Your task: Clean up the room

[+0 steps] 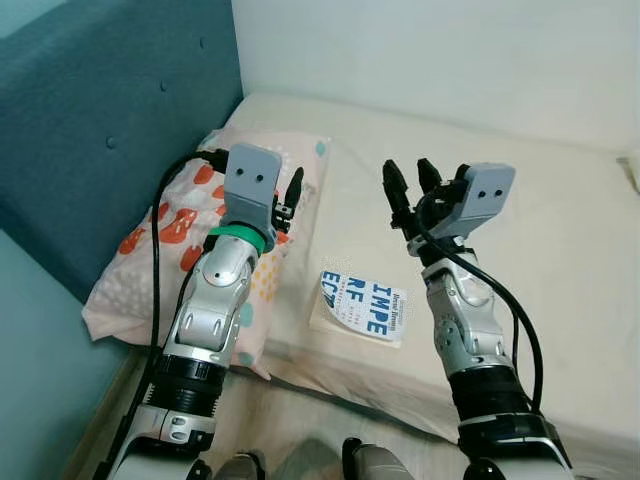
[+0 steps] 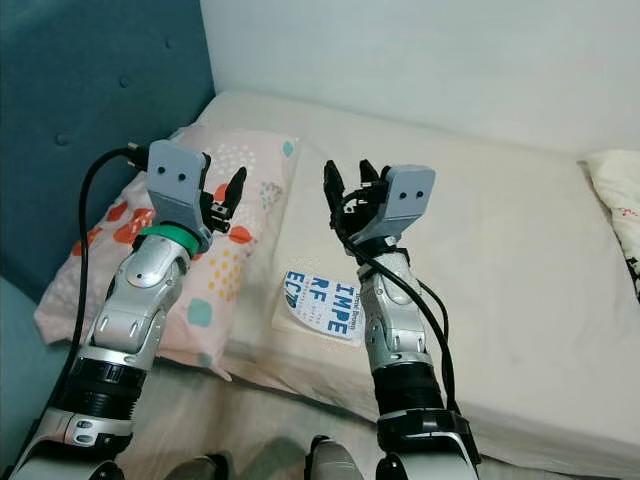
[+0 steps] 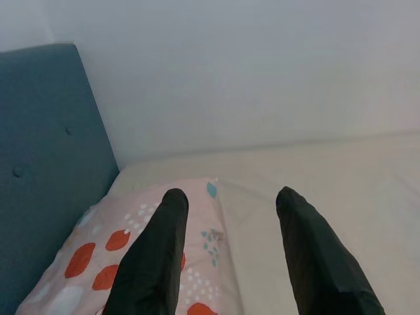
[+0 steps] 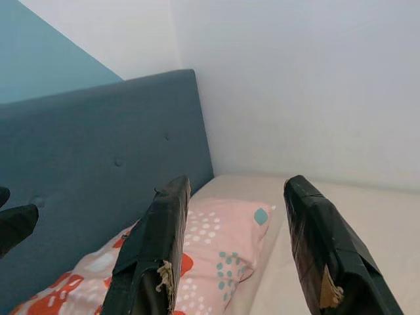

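A pink pillow (image 1: pixel 130 270) with red and teal spots lies at the head of the bed, against the headboard. Beside it, near the mattress's front edge, rests a flat white-and-blue printed item (image 1: pixel 362 306) with large letters. My left gripper (image 1: pixel 287 198) is raised over the pillow's inner side, fingers (image 3: pixel 157 249) apart and holding nothing. My right gripper (image 1: pixel 408 172) hangs above the sheet just beyond the printed item, also open and empty, its worn pads (image 4: pixel 157 256) pointing toward the pillow (image 4: pixel 223 243).
The cream mattress (image 1: pixel 560 260) stretches to the right. A blue padded headboard (image 1: pixel 90 120) stands on the left and a white wall (image 1: pixel 450 50) runs behind. A second light pillow (image 2: pixel 615 200) sits at the far right edge.
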`<state>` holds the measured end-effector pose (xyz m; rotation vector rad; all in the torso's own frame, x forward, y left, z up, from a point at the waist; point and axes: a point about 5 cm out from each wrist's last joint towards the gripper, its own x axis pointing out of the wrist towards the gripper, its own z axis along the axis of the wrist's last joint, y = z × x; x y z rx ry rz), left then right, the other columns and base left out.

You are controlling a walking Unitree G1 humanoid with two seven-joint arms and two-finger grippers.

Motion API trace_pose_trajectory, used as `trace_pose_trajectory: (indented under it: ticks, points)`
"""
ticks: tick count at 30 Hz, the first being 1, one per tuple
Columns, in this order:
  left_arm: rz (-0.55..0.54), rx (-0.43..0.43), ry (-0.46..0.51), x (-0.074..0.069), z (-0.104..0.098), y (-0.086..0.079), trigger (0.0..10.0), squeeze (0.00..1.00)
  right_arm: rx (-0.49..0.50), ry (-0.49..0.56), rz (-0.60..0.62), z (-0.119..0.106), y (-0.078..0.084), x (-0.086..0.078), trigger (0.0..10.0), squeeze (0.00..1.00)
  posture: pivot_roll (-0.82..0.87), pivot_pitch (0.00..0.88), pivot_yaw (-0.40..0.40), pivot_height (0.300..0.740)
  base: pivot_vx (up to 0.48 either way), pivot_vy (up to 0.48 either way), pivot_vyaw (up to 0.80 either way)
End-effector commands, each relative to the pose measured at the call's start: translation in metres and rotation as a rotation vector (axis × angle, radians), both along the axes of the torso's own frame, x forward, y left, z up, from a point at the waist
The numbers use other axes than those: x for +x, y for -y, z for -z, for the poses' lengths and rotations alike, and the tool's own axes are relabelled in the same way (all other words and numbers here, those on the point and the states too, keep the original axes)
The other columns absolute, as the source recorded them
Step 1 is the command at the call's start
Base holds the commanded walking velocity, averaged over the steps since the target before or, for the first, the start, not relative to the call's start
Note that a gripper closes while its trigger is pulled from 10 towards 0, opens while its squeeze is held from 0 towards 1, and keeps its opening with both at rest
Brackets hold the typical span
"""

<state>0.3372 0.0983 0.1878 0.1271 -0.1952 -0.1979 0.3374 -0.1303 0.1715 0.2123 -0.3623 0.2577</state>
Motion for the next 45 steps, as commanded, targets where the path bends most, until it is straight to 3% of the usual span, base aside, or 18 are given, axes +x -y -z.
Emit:
trace_pose_trajectory:
  ticks: [1,36,43,45]
  points:
    - [0.011,-0.003,-0.005,-0.002,0.002,0.002,10.0,0.0,-0.006,-0.022,0.007,0.005,0.001,-0.001,10.0,0.0,-0.01,0.009,-0.004,0.74,-0.304,0.0,0.0]
    - [0.021,0.005,-0.003,-0.002,0.002,0.004,10.0,0.0,-0.014,-0.039,0.011,0.009,0.001,-0.001,10.0,0.0,-0.01,0.004,0.004,0.74,-0.309,0.0,0.0]
    - [0.023,0.007,-0.005,-0.002,0.002,0.004,10.0,0.0,-0.03,-0.067,0.005,0.016,0.0,-0.001,10.0,0.0,-0.01,0.002,0.004,0.74,-0.308,0.0,0.0]
    - [0.025,0.013,-0.015,-0.003,0.006,0.003,10.0,0.0,-0.078,-0.107,-0.007,0.027,-0.001,-0.002,10.0,0.0,-0.01,0.001,0.007,0.74,0.0,0.0,0.0]
